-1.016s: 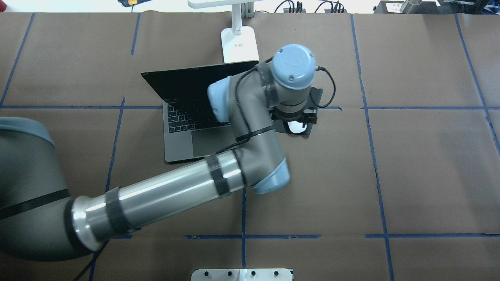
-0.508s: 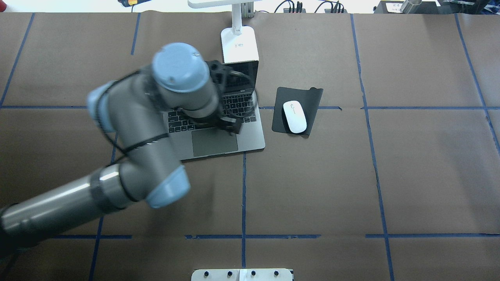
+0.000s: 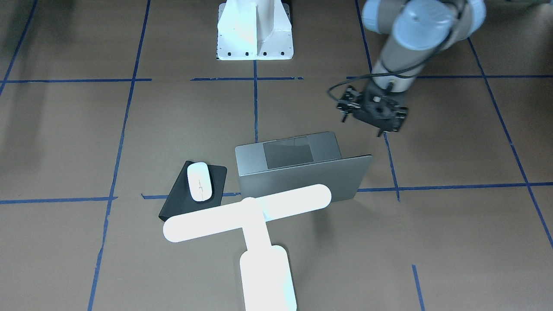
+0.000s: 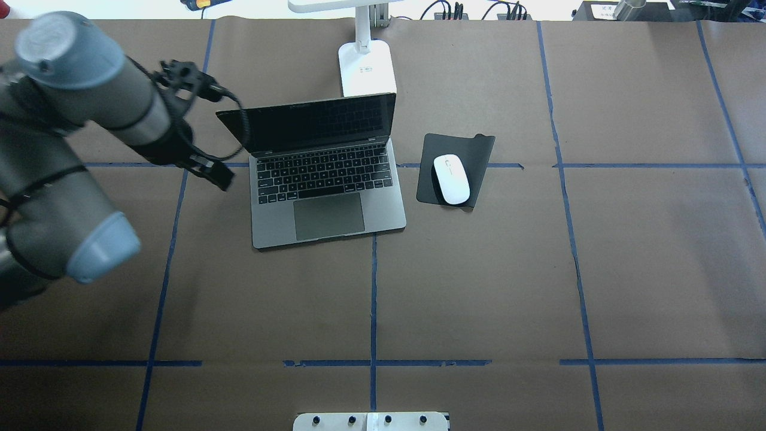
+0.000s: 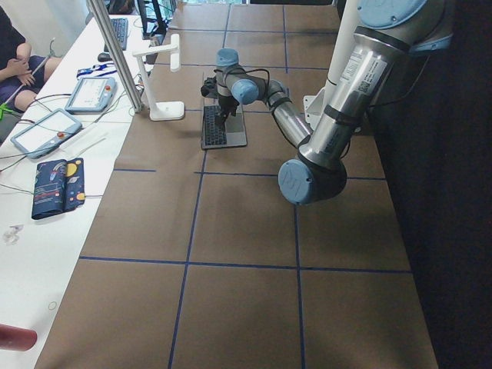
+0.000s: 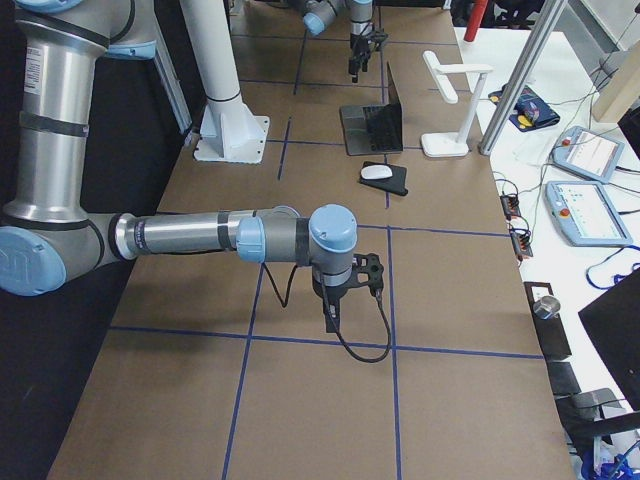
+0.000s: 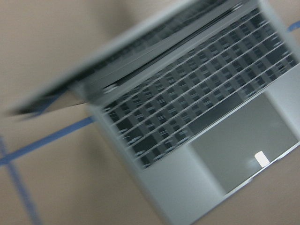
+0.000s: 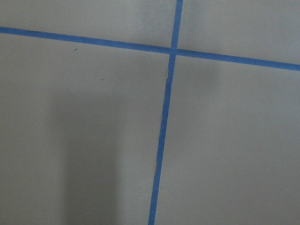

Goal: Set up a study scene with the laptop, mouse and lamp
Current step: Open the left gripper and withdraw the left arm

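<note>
The laptop (image 4: 326, 203) stands open at the table's middle, screen dark; the front view shows its lid (image 3: 302, 177), and the blurred left wrist view shows its keyboard (image 7: 187, 122). The white mouse (image 4: 451, 178) lies on a black mat (image 4: 476, 152) just right of the laptop in the top view, left of it in the front view (image 3: 199, 181). The white lamp (image 3: 246, 211) stands behind the laptop, its base (image 4: 366, 69) touching the table. My left gripper (image 4: 214, 173) hangs open and empty left of the laptop. My right gripper (image 6: 333, 310) shows only in the right side view; it is open and empty.
A white finned bracket (image 3: 255, 32) is bolted at the robot's side of the table. Blue tape lines (image 8: 164, 122) cross the brown paper cover. Side tables with tablets (image 6: 585, 150) and cables run along the far edge.
My left arm swung left from above the mouse, across the laptop's keyboard, to the laptop's left side. The mouse stays on the mat, uncovered.
</note>
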Controlling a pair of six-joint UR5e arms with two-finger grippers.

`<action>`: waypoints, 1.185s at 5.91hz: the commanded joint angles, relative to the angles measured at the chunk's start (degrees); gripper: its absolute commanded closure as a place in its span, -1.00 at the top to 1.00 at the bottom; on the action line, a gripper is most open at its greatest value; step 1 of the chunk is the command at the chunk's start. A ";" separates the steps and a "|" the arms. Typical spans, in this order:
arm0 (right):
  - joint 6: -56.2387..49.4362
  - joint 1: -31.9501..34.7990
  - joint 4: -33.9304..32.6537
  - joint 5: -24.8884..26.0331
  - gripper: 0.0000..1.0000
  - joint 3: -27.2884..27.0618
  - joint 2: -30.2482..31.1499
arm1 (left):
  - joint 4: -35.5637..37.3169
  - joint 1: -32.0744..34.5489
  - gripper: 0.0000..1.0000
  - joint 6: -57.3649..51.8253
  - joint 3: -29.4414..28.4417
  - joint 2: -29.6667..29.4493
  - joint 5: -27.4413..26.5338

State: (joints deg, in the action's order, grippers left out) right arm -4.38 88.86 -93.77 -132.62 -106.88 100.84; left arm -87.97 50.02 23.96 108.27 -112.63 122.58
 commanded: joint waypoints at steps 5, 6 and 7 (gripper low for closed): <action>-0.63 0.00 2.80 0.00 1.00 0.97 1.11 | 7.20 34.99 0.99 -33.88 -3.23 22.52 11.98; -0.37 0.00 2.71 0.00 1.00 1.14 1.11 | 6.68 36.79 0.99 -37.46 -5.16 24.81 11.72; -0.36 0.00 2.71 0.00 1.00 1.41 1.11 | 6.67 37.94 1.00 -42.11 -6.83 26.13 12.06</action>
State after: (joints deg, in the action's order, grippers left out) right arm -4.80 88.86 -91.04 -132.63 -105.71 101.93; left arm -81.22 86.26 -14.06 103.16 -88.14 134.43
